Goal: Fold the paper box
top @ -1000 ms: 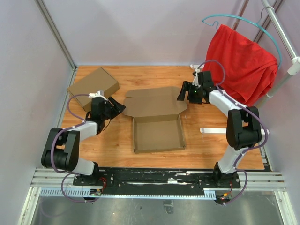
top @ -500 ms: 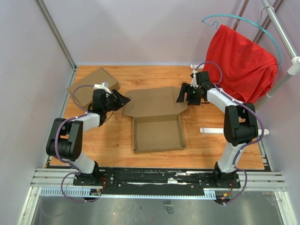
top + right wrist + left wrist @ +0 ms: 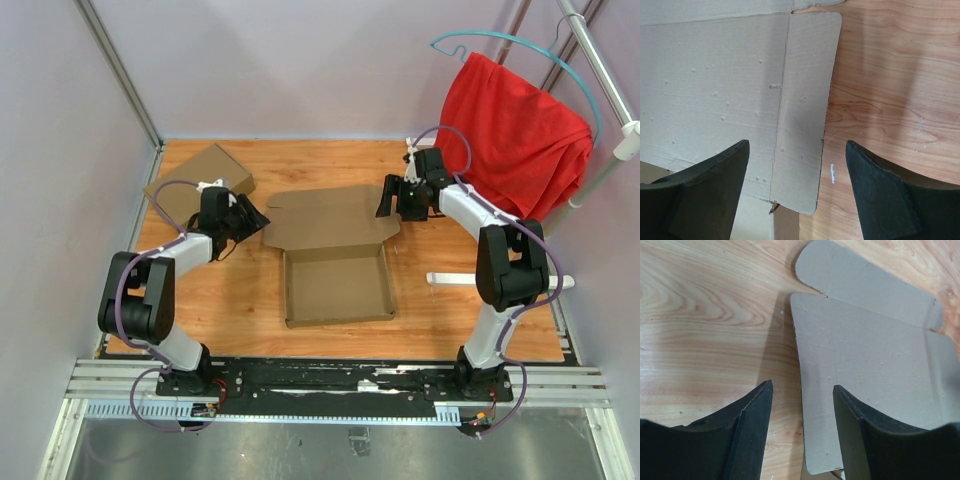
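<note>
Right now the paper box [image 3: 335, 270] lies in the middle of the wooden desk [image 3: 250, 300], its shallow tray toward my bases with its walls standing up. The lid panel is spread out on the far side, with a long flap along its far edge.

My left gripper [image 3: 255, 215] is at the left end of that lid, jaws apart and gripping nothing. From the left wrist, the lid's left edge runs between my two black fingers [image 3: 747, 430], with bare wood on one side and cardboard on the other. My right gripper [image 3: 392, 198] is at the right end of the lid, also spread wide and empty. From the right wrist, the narrow side flap [image 3: 805, 100] with rounded corners lies between the fingers. I cannot tell whether either gripper touches the cardboard.

A second, closed cardboard box [image 3: 195, 175] sits at the far left corner of the desk, just behind my left gripper. A red cloth [image 3: 515, 135] hangs beyond the right edge.
</note>
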`<state>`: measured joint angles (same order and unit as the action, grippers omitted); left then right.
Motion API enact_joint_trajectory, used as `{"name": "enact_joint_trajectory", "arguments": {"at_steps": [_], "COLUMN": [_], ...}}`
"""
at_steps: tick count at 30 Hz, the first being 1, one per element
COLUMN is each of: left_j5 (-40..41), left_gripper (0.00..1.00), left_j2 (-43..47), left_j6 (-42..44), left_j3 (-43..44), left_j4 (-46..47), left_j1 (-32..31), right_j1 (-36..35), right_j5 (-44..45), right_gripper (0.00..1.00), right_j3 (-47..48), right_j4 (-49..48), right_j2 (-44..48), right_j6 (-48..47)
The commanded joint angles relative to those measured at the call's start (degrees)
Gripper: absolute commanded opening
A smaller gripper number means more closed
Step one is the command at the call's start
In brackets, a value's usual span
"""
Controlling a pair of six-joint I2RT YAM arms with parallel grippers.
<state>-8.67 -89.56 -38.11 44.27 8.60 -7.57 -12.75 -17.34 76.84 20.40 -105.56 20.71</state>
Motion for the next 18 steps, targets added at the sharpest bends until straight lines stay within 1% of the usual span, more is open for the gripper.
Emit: {"name": "enact_joint_trajectory", "arguments": {"at_steps": [1,5,11,18], "left_j5": [-4.4,-8.2,-9.6,-9.3], "left_gripper": [0.57,0.57,0.56,0.55], "left_j2": [-1.7,-3.8,-6.8,-6.8], "left_j6": [0.4,-0.9,-0.5,-0.5], "left_j3": [1.1,2.0,5.4,7.4], "left_j4": [1.2,4.2,3.7,4.2], "left_j1": [0.3,0.1,-1.5,-3.4], "right_j1": [-0.9,-1.5,-1.9,-2.3], "right_j5": [0.6,0.4,0.2,0.4], "right_gripper": [0.78,0.78,0.76,0.75], "right_j3": [2.0,2.5,2.8,3.4], "right_j4": [1.9,2.3,2.5,3.1], "right_j2": [-0.9,-1.4,-1.7,-1.6], "right_j6": [-1.1,-1.5,-1.6,-2.3]}}
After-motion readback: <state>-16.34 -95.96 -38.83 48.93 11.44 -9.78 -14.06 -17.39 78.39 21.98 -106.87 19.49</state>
